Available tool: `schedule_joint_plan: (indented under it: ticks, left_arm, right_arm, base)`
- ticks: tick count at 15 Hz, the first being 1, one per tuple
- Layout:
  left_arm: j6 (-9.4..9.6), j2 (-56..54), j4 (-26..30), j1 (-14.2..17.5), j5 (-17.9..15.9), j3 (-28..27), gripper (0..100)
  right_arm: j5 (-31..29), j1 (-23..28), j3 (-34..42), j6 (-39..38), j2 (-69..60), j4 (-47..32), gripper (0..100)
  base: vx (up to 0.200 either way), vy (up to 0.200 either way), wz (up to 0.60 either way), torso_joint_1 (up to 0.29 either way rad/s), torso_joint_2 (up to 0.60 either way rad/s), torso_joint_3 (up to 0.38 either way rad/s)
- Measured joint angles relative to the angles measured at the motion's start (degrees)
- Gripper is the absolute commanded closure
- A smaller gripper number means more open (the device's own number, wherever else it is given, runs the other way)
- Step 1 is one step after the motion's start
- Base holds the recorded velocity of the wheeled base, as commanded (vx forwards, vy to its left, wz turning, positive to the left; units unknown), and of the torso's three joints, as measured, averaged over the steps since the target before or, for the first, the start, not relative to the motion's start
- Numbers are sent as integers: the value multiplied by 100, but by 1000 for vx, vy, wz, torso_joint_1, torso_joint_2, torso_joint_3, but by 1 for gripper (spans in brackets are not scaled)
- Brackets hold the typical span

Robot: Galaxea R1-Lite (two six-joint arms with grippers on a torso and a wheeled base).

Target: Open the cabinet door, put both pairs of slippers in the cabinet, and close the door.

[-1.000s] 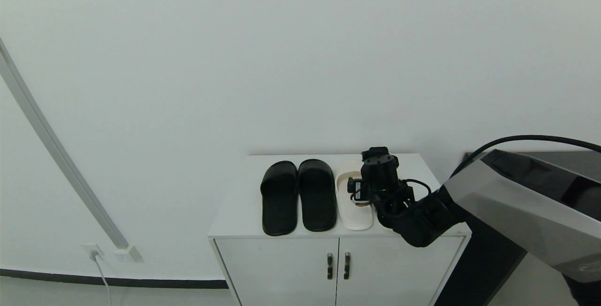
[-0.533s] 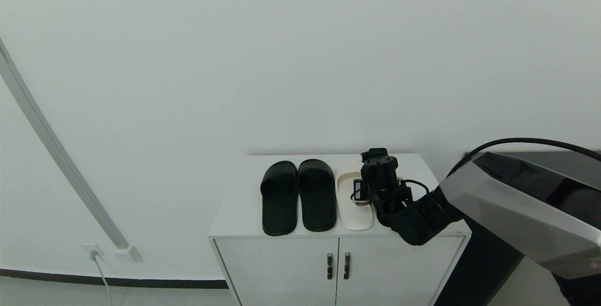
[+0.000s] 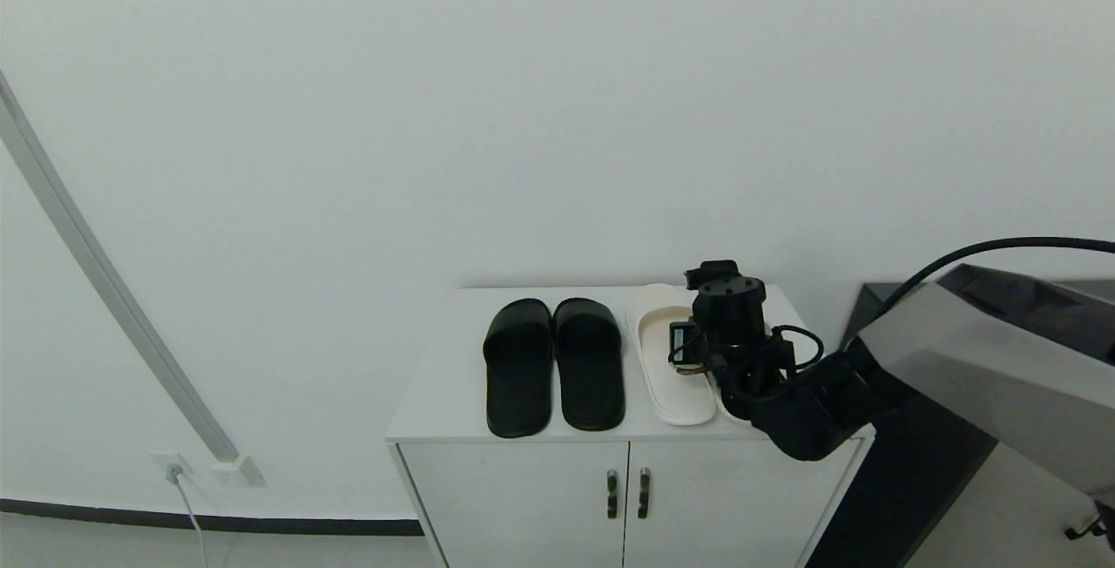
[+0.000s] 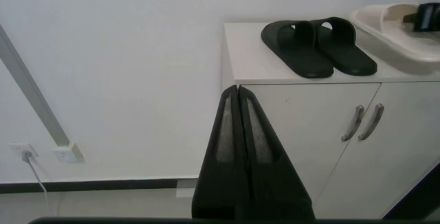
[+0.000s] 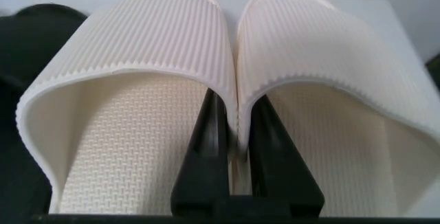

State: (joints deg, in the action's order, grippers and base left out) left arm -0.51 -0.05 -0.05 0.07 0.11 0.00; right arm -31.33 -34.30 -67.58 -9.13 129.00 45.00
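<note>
Slippers first: where are the two pairs?

Both are on top of the white two-door cabinet (image 3: 523, 507). The pair of black slide slippers (image 3: 590, 368) lies side by side near the middle of the top. The pair of cream ribbed slippers (image 3: 666, 368) is just beside them, toward the right end.

And the right jaws?

Closed on the cream pair. One black finger (image 5: 203, 162) sits inside each slipper, pinching their two inner walls (image 5: 232, 107) together. Whether the soles are clear of the cabinet top I cannot tell.

And the left jaws?

Pressed tight against each other with nothing between them. They are held off the cabinet, pointing toward its left front corner, well apart from the slippers.

And the doors?

Both are flush and shut, with the two metal handles (image 3: 612, 493) side by side at the centre seam.
</note>
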Motion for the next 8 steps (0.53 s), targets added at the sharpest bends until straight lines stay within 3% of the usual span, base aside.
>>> schedule_joint_plan:
  ticks: [4, 8]
  left_arm:
    - [16, 0, 0, 0, 2, 0, 100]
    - [30, 0, -2, 0, 5, 0, 100]
  right_arm:
    - [662, -395, 1674, 256, -1276, 462, 100]
    - [2005, -836, 3029, 311, -2556, 521, 100]
  base:
    - [0, 0, 0, 0, 0, 0]
    - [0, 0, 0, 0, 0, 0]
